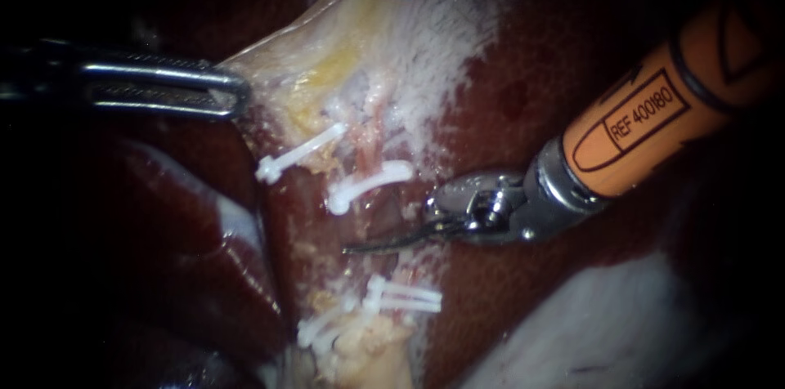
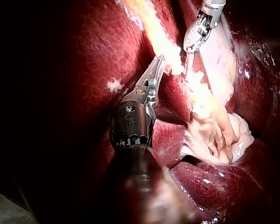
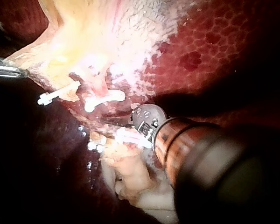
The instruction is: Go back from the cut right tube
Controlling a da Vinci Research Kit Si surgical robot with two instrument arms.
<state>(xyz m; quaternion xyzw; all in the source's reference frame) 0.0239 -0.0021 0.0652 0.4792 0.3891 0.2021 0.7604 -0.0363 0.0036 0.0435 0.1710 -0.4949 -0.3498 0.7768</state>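
Found the right tool (image 1: 364,246) with curved blades pressed together, gripping nothing, tip lying across the gap in the right tube (image 1: 370,142), between upper clip (image 1: 368,182) and lower clips (image 1: 402,297); judged the cut done, the retreat not yet made; noted the left tool (image 1: 237,93) pinching pale tissue (image 1: 286,70), well aside.

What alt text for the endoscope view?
The right instrument, its thin curved blades together, sits in the gap between two upper white clips and a lower group of clips. The left instrument grips the edge of the pale tissue; dark red liver surrounds it all.
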